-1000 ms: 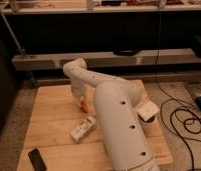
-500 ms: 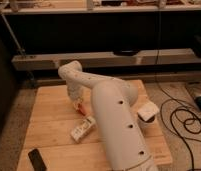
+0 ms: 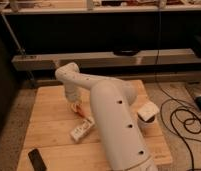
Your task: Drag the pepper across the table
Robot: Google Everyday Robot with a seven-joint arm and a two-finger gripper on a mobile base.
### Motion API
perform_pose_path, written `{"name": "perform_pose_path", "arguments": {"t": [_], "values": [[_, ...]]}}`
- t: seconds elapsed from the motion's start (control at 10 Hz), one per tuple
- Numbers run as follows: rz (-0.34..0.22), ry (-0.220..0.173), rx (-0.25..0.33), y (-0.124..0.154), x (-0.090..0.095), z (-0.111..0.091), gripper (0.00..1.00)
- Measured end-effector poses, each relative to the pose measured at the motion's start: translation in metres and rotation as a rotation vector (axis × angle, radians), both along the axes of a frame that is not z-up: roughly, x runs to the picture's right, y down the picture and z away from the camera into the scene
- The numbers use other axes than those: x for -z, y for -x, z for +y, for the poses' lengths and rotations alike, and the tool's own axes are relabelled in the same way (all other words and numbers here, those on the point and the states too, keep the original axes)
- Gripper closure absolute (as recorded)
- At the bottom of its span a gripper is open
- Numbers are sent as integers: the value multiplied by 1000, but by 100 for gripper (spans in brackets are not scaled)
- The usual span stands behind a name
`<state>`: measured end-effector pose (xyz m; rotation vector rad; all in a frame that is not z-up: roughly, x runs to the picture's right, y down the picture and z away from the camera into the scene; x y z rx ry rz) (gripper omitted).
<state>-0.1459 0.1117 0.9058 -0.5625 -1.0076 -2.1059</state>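
The table is seen from above, its planks running left to right, with the arm reaching across it from the 5 o'clock corner toward the middle. The gripper is lowered at the arm's far end, left of the table's centre, right down at the board surface. The pepper is found directly under the gripper tip, only a small orange-red patch of it being shown; whether it is touched or merely covered cannot be told, and the jaws' opening cannot be told either. A white block lies just beyond the pepper at 5 o'clock, tilted, near but apart from it. A black slab rests by the near edge at 7 o'clock, well apart from both. Bare wood is left open from the pepper toward 9 o'clock up to the left edge, and toward 12 o'clock up to the far edge. The 3 o'clock side is taken up by the arm, and a white cube-like thing sits near the right edge.
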Motion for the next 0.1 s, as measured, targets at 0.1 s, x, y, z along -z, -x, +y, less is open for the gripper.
{"name": "perform_pose_path", "arguments": {"t": [0.1], "values": [[-24, 5, 16, 5, 4, 4, 100]]}}
